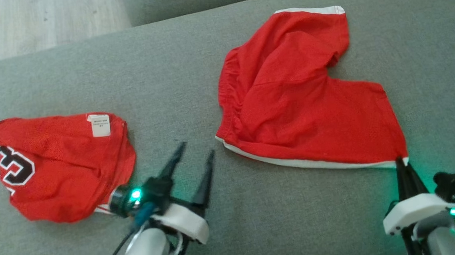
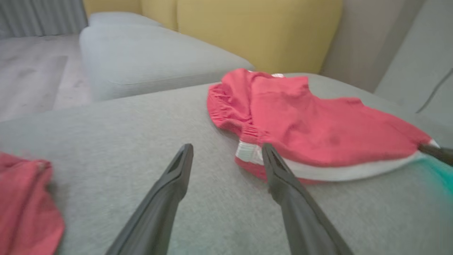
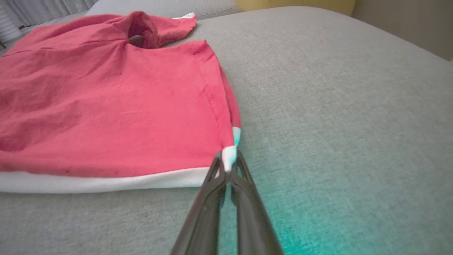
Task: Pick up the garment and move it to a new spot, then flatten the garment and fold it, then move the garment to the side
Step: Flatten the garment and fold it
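The right gripper (image 1: 404,167) has its fingers pinched shut on the near right corner of the red shorts (image 1: 298,110), which lie right of centre on the sofa (image 1: 168,79), so the wide-open, empty left gripper (image 1: 195,153) should grip the near left corner before lifting evenly.

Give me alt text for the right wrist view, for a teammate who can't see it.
The right gripper is shut on the white-trimmed corner of the red fabric shorts. The shorts lie spread across that view's left half on the grey upholstered cushion.

Partial black-and-white numeral (image 1: 16,166) on left red garment (image 1: 66,174); tag (image 1: 99,124) print illegible.
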